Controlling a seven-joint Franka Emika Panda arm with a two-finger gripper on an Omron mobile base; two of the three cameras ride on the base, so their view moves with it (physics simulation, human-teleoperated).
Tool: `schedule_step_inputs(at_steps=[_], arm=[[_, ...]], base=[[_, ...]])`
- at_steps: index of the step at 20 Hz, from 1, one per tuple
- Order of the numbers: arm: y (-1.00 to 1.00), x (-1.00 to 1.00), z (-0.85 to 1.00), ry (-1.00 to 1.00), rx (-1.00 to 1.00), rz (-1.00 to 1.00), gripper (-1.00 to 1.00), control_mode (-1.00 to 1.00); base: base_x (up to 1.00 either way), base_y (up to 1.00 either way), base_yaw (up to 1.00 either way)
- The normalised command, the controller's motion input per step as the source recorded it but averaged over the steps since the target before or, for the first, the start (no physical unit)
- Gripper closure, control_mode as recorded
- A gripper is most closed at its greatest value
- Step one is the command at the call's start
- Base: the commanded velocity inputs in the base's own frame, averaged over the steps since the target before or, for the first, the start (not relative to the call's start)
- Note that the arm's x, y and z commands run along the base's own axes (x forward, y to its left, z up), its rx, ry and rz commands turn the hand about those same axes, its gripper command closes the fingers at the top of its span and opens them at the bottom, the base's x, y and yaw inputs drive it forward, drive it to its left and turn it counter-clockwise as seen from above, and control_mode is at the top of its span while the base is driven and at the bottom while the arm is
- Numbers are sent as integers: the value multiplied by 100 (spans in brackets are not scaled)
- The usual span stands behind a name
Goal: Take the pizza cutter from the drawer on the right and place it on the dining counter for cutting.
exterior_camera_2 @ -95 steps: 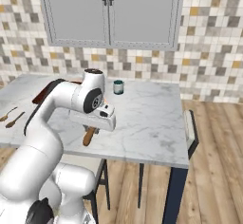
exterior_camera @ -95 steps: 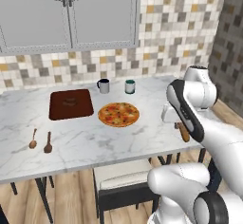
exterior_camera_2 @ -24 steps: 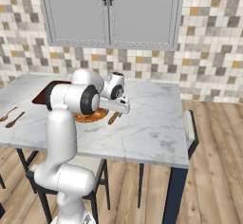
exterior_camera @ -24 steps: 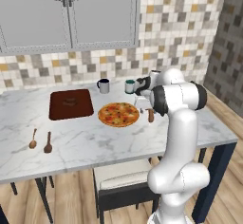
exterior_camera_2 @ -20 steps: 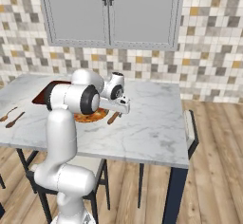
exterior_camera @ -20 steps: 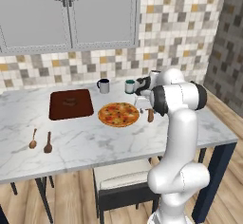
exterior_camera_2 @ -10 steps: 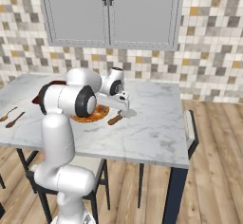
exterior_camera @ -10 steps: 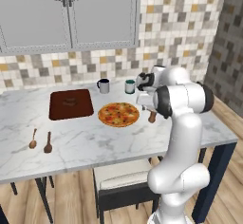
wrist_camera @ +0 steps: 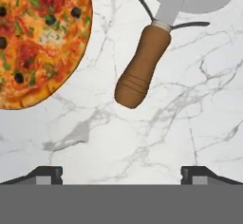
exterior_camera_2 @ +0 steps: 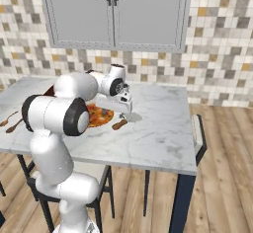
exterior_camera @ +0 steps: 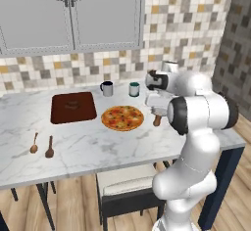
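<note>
The pizza cutter [wrist_camera: 144,59] lies flat on the white, grey-veined marble tabletop [exterior_camera: 93,144], just beside the pizza [exterior_camera: 122,118] without touching it. From the hand view, its handle is smooth brown turned wood, stubby and rounded at the butt, with fine grooves ringing the thick end and a pale metal collar where it narrows. Above the collar a grey metal neck widens into the round blade, and the frame's top edge slices that disc off, so only its lower arc shows. Two thin dark curved prongs spread out either side of the collar.

In that view the long axis runs on a slant, butt toward the lower left, blade toward the upper right. In the right base view the brown handle [exterior_camera_2: 119,124] points toward the near edge, the grey blade end lying farther in and away from the pizza's rim.

The hand [wrist_camera: 121,173] hangs directly over the tool, jaws spread wide, holding nothing; just the two dark fingertips [wrist_camera: 45,174] peek up at the bottom, well apart, with bare marble between them. In the left base view the white arm covers most of the cutter, leaving only a bit of brown handle [exterior_camera: 157,120] visible.

The pizza is flat and round, golden crust, red sauce, dark olive dots, green flecks; its left part is cut off in the hand view.
</note>
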Motion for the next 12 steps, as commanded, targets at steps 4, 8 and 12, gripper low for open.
schedule_step_inputs(at_steps=[4,8,12], arm=[[17,-67,74,0,-1,0,-100,-100],[17,-76,79,0,-1,0,-100,-100],[11,-87,83,0,0,0,-100,-100]], base=[[0,0,0],[0,0,0],[0,0,0]])
